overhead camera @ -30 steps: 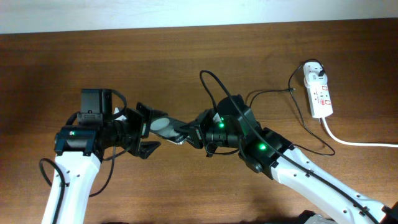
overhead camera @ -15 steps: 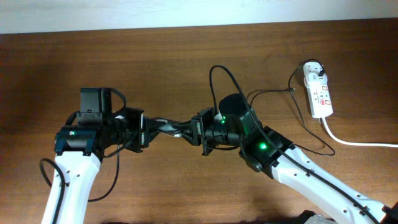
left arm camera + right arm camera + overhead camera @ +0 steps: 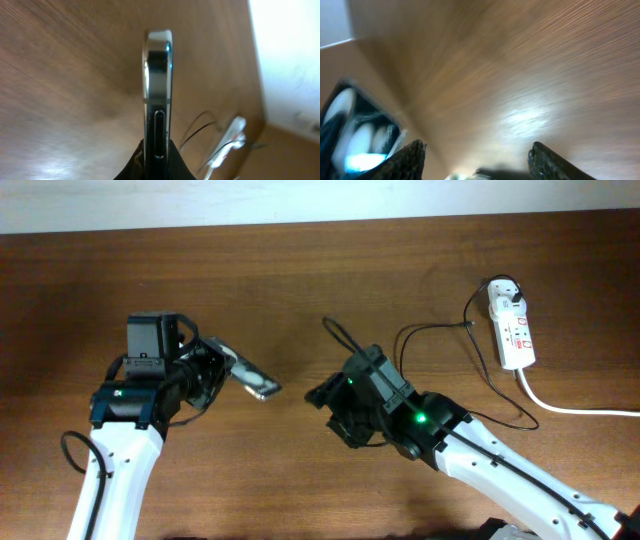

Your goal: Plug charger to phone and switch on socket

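**Handling Notes: Phone and Charger Before Mating**

**Current state.** The left pincer [image 3: 210,370] pinches the phone [image 3: 250,378] by its two broad faces. It holds the phone clear of the table [image 3: 300,270], turned edge-on, with the free end pointing toward the right arm. The right pincer [image 3: 476,147] is spread wide with nothing gripped between its fingers. The charger [image 3: 440,328] trails loosely from the right arm's side to the socket [image 3: 515,335], which lies well apart at the right edge of the table. A dark plug appears seated in the socket's far end. The connector tip cannot be located; the right arm likely hides it.

**Phone.** Judge it rigid, light and glossy, so it is likely to slip or pivot under end load. A grip low on the body leaves a long unsupported length. Expect the phone to tilt when the connector pushes against it. Keep the port end unobstructed.

**Charger.** The cable is thin and limp, so it cannot transmit a push. Take hold on the stiff connector housing, just behind the tip, not on the cord. Align it squarely with the port, because a small tip is probably easy to bend.

**Socket.** It is light and may slide when a switch is pressed, so press straight down.
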Robot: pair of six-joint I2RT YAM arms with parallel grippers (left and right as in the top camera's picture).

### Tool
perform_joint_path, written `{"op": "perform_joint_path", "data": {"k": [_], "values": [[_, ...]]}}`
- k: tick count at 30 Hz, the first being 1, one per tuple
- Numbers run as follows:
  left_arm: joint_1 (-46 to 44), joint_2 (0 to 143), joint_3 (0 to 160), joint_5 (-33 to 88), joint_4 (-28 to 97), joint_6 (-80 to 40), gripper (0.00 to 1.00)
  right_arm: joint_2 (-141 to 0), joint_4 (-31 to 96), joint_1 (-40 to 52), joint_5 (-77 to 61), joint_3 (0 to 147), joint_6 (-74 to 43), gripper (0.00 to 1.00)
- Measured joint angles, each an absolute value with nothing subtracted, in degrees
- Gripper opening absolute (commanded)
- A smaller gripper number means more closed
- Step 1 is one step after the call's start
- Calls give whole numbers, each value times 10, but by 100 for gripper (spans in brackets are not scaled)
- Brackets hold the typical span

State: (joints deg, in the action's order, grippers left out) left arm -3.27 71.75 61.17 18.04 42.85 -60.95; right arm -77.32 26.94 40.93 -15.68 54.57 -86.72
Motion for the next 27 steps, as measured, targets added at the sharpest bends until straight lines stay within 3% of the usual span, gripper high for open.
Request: {"op": "perform_joint_path", "data": {"k": [2,3,8,18,27], "values": [[-33,718,612,198,454,-529,0,-773,382,410,-90,545,-817,88],[-33,718,612,218,463,-498,0,-774,427,410,-60,543,-800,98],[-33,718,612,308,564,-415,0,-774,631,410,37,542,-770,99],[-32,718,611,328,694,-399,0,-774,670,410,56,542,-765,99],[-55,720,611,358,615,-379,0,-774,667,410,112,542,-765,99]]}}
